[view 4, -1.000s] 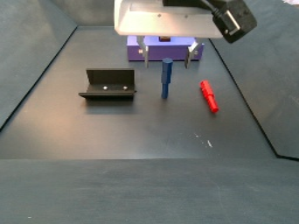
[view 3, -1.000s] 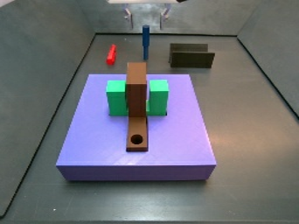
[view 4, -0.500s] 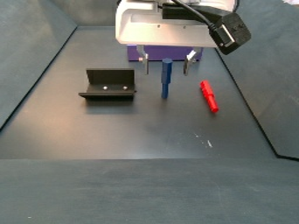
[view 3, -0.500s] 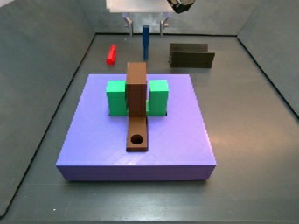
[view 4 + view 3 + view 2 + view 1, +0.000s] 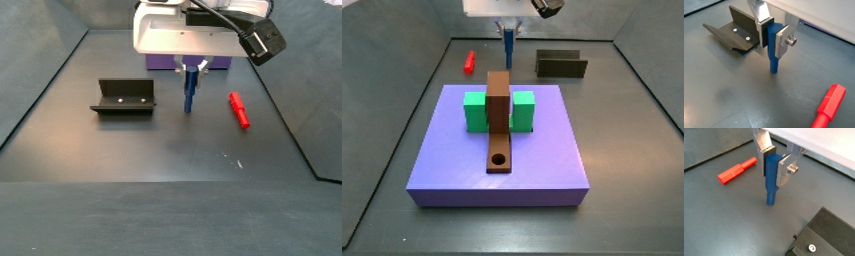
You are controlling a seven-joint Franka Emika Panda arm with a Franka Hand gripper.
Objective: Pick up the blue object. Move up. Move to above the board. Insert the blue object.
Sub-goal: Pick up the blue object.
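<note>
Side view 1 shows, from left to right, the red stick (image 5: 470, 61), the peg (image 5: 509, 46) and the fixture (image 5: 561, 64) on the dark floor behind the purple slab (image 5: 543, 160). The peg stands upright, long axis vertical, lower tip on or just above the floor. Both wrist views show the gripper (image 5: 776, 164) closed around the peg's upper part, silver fingers (image 5: 785, 39) pressing its sides. The board (image 5: 500, 120) stands upright between the green blocks (image 5: 476, 112), hole (image 5: 500, 159) nearest the camera. No writing is legible.
</note>
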